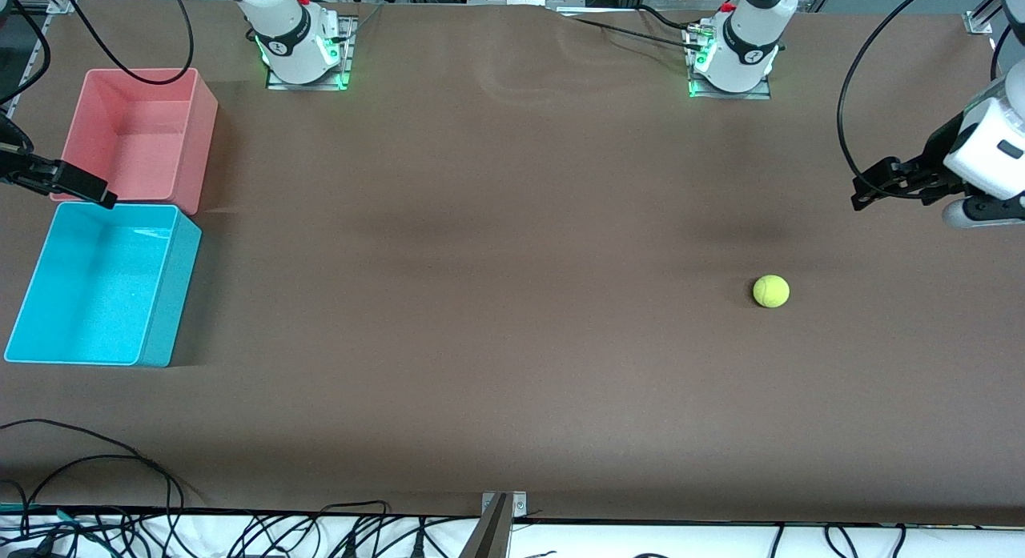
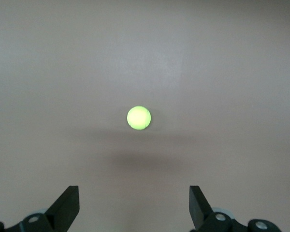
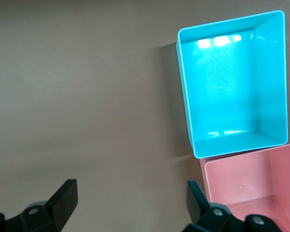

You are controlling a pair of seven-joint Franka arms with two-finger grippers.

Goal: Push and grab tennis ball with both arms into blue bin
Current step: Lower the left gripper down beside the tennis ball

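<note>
The tennis ball (image 1: 770,291) lies on the brown table toward the left arm's end; it also shows in the left wrist view (image 2: 138,118), apart from the fingers. My left gripper (image 1: 863,191) is open and empty, up in the air over the open table near the tennis ball; its jaws stand wide apart in the left wrist view (image 2: 134,200). The blue bin (image 1: 172,302) stands empty at the right arm's end and shows in the right wrist view (image 3: 241,142). My right gripper (image 1: 96,191) is open and empty, over where the two bins meet; it also shows in its wrist view (image 3: 130,195).
A pink bin (image 1: 202,142), empty, stands beside the blue bin, farther from the front camera; it also shows in the right wrist view (image 3: 251,169). Black cables (image 1: 96,462) trail along the table's near edge. Both arm bases (image 1: 300,46) stand along the back.
</note>
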